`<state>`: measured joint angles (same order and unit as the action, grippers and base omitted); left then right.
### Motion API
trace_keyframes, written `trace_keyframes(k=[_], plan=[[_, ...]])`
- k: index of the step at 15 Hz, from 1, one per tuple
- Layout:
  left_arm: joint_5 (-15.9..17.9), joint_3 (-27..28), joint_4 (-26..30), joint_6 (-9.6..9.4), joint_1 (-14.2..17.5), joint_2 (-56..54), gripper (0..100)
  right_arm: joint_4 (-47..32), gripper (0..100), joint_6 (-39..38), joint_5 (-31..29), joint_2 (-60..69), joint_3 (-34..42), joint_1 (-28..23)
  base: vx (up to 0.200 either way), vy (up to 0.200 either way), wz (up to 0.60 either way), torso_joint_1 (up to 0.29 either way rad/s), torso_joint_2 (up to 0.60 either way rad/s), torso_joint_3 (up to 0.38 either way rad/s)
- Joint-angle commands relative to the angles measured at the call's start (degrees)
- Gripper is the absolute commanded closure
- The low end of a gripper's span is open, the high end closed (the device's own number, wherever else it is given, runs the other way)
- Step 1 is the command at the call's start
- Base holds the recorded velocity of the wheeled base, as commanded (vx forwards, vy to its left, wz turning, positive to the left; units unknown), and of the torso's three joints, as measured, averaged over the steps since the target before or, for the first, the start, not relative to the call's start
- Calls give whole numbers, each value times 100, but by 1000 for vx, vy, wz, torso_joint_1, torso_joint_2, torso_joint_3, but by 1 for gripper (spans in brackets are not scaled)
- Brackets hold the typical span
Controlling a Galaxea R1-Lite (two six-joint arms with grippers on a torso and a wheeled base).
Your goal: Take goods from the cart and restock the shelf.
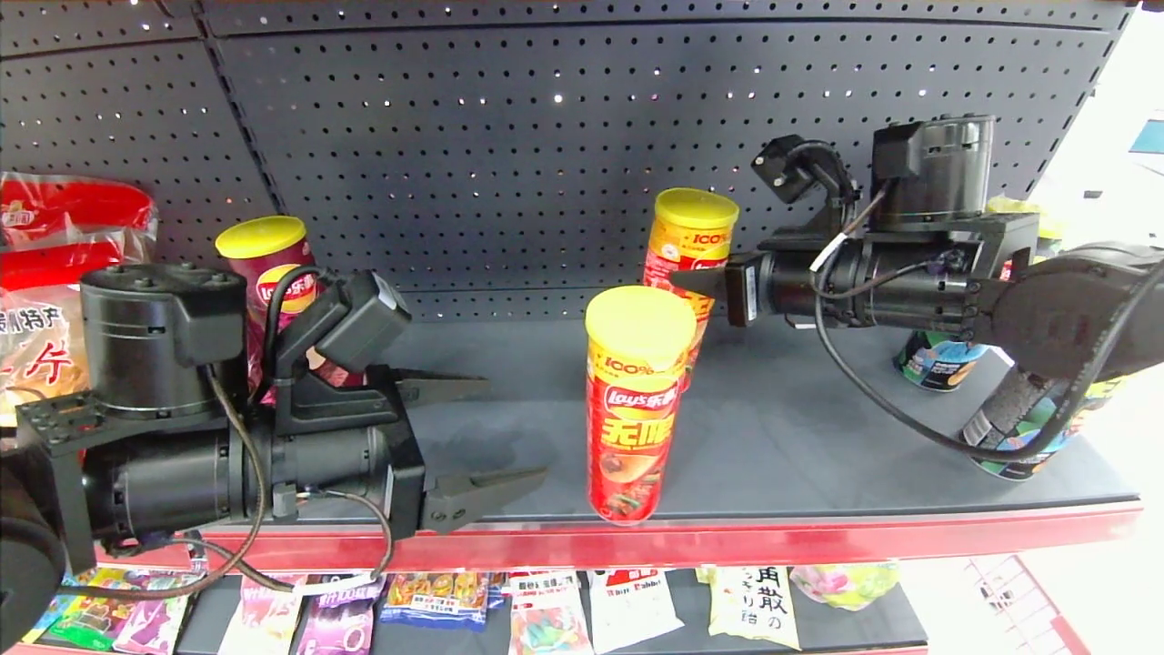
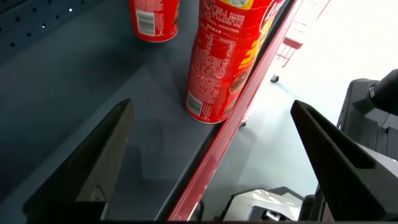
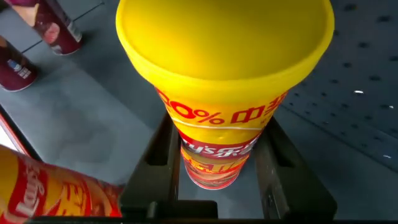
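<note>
- Now right gripper [image 1: 707,284] clamps the rear can [image 1: 696,226], upright near the back edge of the shelf [image 1: 800,437].
- Beside the front can [image 1: 634,409], left gripper [image 1: 514,432] gapes wide at the front edge.
- Likely light, stiff, slick tube; grip mid-body.

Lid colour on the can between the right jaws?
Yellow lid on the tall red-and-yellow cardboard chip can; right wrist view shows it best.

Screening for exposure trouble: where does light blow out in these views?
Head view: room beyond the shelf's right end washed out white, light pinpricks through the pegboard. Left wrist view: floor past the shelf edge glares. Right wrist view: can evenly lit.
</note>
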<state>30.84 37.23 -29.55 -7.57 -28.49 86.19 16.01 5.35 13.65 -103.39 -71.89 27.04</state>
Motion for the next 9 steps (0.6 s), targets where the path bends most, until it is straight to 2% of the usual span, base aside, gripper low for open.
trace_keyframes(k=[1,9], plan=[[1,4,-7,1,1,-5,0,-1,100,1,6,-155,-89,30,0,0,0,0,0,0],[1,-32,2,10,1,-41,0,-10,100,36,-3,-340,-264,91,0,0,0,0,0,0]])
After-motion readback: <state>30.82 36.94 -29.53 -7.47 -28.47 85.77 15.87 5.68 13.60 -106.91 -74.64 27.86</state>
